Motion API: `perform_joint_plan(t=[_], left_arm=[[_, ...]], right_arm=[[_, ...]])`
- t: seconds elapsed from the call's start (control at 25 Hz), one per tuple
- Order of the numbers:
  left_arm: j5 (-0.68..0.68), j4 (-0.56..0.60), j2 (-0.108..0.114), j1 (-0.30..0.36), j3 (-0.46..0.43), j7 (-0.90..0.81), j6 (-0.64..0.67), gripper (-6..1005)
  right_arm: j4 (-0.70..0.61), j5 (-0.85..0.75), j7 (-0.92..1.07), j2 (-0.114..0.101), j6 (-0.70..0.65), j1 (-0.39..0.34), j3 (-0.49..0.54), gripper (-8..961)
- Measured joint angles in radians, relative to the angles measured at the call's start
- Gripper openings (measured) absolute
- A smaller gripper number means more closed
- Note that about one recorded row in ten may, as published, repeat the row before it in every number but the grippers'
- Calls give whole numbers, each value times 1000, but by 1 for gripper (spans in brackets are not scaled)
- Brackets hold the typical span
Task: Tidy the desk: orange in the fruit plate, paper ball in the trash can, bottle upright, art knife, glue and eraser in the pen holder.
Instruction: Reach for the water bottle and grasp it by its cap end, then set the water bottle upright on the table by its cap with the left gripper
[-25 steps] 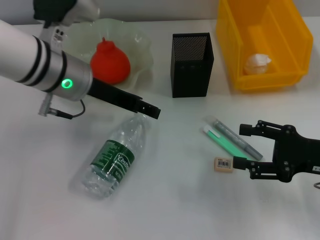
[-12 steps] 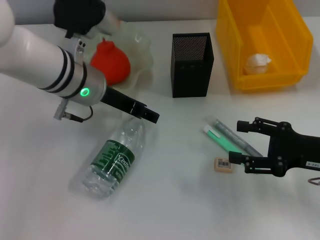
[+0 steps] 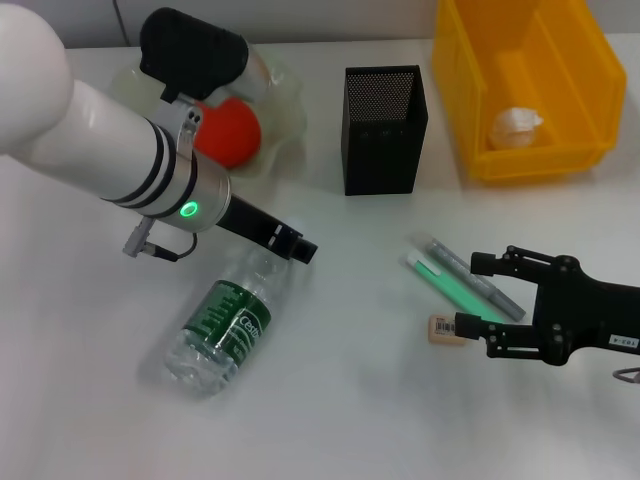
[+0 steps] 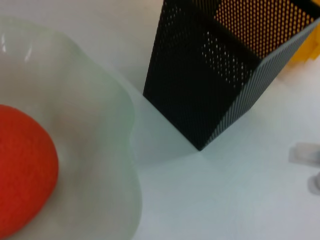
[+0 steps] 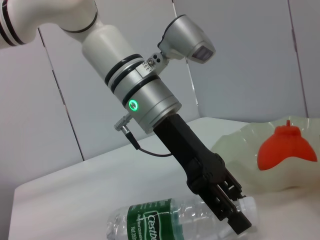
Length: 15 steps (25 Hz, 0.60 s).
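The bottle (image 3: 225, 320) lies on its side at the front left, and it also shows in the right wrist view (image 5: 165, 221). My left gripper (image 3: 300, 248) is low over its neck and cap end (image 5: 235, 220). The orange (image 3: 230, 130) sits in the fruit plate (image 3: 288, 100); the left wrist view shows the orange (image 4: 20, 170) and the plate (image 4: 100, 150) close up. The paper ball (image 3: 515, 127) lies in the trash can (image 3: 560, 160). My right gripper (image 3: 475, 294) is open, with its near fingertip beside the eraser (image 3: 447, 329). A green pen-shaped tool (image 3: 450, 285) and a grey one (image 3: 470, 270) lie between its fingers.
The pen holder (image 3: 383, 130) stands upright at mid-back, between the plate and the trash can, and looks empty (image 4: 215, 75). My left arm (image 3: 120, 160) stretches across the plate's front edge.
My left arm has swung right and down, bringing its gripper tip lower onto the bottle's neck. My right gripper has shifted slightly left, toward the eraser. The bottle has not moved.
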Motion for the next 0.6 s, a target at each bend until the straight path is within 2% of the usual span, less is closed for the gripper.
perform_joint_plan(t=[0.08, 0.4, 0.52, 0.6], left_arm=[[11, 8, 0, 6, 16, -4, -11, 552], [79, 116, 2, 59, 58, 5, 13, 480], [58, 183, 7, 103, 30, 59, 52, 453], [15, 225, 8, 147, -20, 122, 65, 453]], right_arm=[[6, 0, 0, 0, 0, 0, 0, 845], [14, 0, 2, 0, -7, -4, 6, 846], [14, 2, 6, -2, -26, -6, 9, 846], [14, 5, 8, -2, -34, -7, 13, 846]])
